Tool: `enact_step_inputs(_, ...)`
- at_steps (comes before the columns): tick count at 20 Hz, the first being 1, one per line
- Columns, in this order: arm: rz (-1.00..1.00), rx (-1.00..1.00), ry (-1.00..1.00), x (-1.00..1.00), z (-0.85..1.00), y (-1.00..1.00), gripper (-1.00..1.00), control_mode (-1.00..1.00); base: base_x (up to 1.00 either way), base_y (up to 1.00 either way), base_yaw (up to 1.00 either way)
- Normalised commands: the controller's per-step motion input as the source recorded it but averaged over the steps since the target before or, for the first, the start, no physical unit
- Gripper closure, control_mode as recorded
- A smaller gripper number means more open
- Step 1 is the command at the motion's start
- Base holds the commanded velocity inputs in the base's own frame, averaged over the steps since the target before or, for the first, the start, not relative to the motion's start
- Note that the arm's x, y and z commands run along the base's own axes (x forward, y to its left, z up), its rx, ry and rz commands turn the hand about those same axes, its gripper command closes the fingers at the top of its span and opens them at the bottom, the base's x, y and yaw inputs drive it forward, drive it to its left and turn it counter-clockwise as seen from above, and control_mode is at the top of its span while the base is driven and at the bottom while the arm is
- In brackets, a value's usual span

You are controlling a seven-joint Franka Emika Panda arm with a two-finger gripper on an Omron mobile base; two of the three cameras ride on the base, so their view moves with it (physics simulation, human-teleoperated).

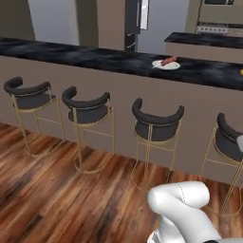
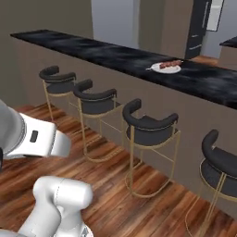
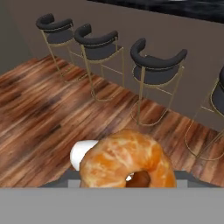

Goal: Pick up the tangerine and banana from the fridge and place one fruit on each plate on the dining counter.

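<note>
The tangerine (image 3: pixel 127 159) sits clamped in the tool (image 3: pixel 131 181), held above the wood floor (image 3: pixel 39 127) before a row of black stools (image 3: pixel 157 70). Beyond them the black tabletop (image 1: pixel 95 57) carries a white plate (image 1: pixel 166 65) with a meat skewer (image 1: pixel 168 60) on it.

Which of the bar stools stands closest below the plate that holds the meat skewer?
The third stool from the left: the white plate with the meat skewer lies on the counter almost straight above it.
</note>
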Motion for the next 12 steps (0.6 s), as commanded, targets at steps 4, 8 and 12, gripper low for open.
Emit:
enact_step_inputs(4, 0.00, 0.00, 0.00, 0.00, 0.00, 0.00, 1.00, 1.00, 0.95, 0.81, -0.44)
enact_step_inputs(8, 0.00, 0.00, 0.00, 0.00, 0.00, 0.00, 1.00, 1.00, 0.92, 0.76, -0.43)
enact_step_inputs(12, 0.00, 0.00, 0.00, 0.00, 0.00, 0.00, 1.00, 1.00, 0.81, 0.67, -0.43)
